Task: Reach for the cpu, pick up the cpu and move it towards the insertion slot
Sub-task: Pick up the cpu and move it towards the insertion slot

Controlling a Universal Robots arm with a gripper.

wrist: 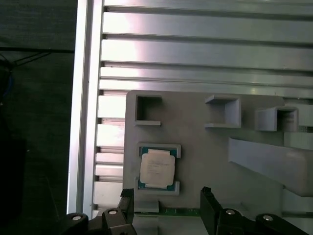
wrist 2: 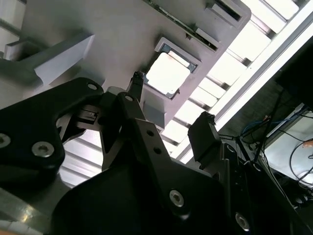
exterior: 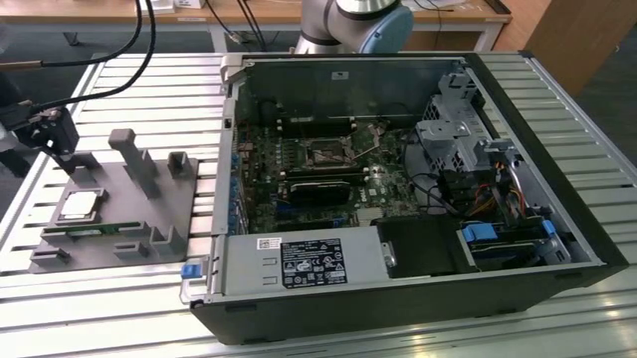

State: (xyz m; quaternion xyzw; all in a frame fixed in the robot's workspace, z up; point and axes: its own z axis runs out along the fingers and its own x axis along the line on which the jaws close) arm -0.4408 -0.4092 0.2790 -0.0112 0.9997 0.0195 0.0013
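Note:
The cpu (exterior: 82, 205), a flat silvery square chip, lies in a recess of the grey fixture (exterior: 149, 195) at the exterior view's left. Both wrist views show it as a pale square, cpu (wrist: 157, 168) and cpu (wrist 2: 167, 73). My gripper (exterior: 66, 158) hangs above the fixture's far left corner, a little behind the chip and apart from it. It stands open, gripper (wrist: 166, 198), with nothing between its black fingers (wrist: 126, 201). The insertion slot (exterior: 327, 154) is the square metal-framed socket on the motherboard inside the open computer case.
The open computer case (exterior: 557, 224) fills the middle and right of the slatted metal table (exterior: 119, 298). Upright grey posts (exterior: 133, 160) rise from the fixture beside the chip. A green memory stick (exterior: 92, 230) lies at the fixture's front. Cables (exterior: 119, 45) hang above the gripper.

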